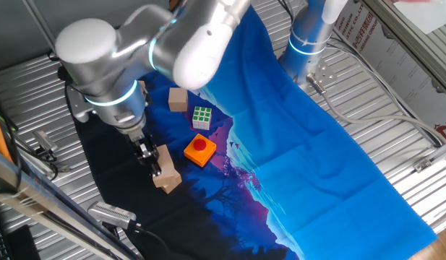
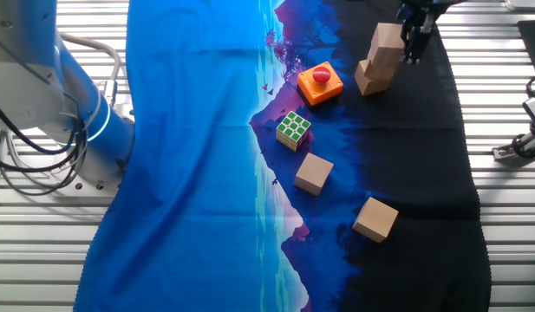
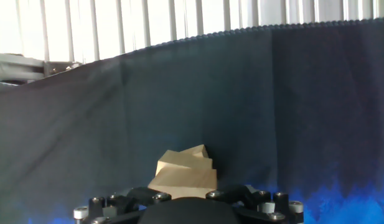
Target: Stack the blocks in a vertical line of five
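Slatted metal table [image 1: 396, 108], draped w/ a cloth [image 2: 198, 156]: bright blue on one side, fading thru purple tree silhouettes to black on the other. Cables [image 2: 24, 147] trailing over the slats by the arm base [image 2: 85, 130]; red-printed cardboard [image 1: 367, 29] at the table edge.

On the black part: stack of wooden blocks [image 2: 380, 59], approx 3 high, layers twisted out of line w/ each other. Claw [image 2: 414, 39] right against the stack's upper block; open or clamped, cannot tell, fingers too dark and small. Hand view: stack top [image 3: 182, 171] just ahead of the claw body, black cloth behind.

Two loose wooden blocks: one [image 2: 314, 173] near the green-and-white puzzle cube [image 2: 293, 130], another [image 2: 375, 218] further out on the black. Orange block w/ red button [image 2: 320, 83] between puzzle cube and stack.
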{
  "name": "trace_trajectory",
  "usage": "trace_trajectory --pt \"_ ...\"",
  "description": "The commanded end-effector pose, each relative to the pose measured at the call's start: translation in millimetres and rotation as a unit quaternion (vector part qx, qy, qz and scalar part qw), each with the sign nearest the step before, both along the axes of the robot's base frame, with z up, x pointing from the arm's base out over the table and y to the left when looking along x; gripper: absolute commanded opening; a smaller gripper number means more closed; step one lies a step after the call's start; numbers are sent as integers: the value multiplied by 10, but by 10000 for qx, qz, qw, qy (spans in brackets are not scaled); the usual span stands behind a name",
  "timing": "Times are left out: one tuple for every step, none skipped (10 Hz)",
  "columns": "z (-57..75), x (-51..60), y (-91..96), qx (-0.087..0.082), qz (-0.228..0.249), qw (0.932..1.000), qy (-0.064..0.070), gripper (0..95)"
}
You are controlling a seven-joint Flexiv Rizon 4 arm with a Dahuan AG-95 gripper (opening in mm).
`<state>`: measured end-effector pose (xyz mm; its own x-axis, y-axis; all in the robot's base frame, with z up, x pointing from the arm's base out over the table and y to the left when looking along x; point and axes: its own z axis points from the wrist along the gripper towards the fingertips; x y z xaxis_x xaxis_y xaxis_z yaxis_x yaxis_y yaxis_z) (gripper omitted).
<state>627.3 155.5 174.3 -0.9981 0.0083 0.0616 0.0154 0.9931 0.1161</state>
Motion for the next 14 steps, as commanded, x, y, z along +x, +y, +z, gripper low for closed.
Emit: trace_trajectory --pt "132 14 -182 -1 269 9996 73 950" --pt "210 15 -303 3 351 9993 143 760" --pt "268 8 -377 3 364 9992 192 570" --pt "313 -2 -426 -14 342 9991 267 190" --pt "353 -22 -485 -42 300 9985 463 0" --pt "360 -62 -554 -44 327 9982 492 0" --pt "334 -127 -625 -49 376 9981 486 0" --pt "265 -236 -745 -30 462 9978 473 0" --pt "198 -350 -851 -17 495 9977 465 0" --pt "155 -456 -926 -37 508 9976 462 0" --pt "105 -568 -1007 -62 495 9978 432 0" --pt "70 -628 -1059 -75 482 9979 436 0" --pt "44 -691 -1120 -128 476 9978 450 0" --pt "27 -747 -1180 -198 536 9973 452 0"
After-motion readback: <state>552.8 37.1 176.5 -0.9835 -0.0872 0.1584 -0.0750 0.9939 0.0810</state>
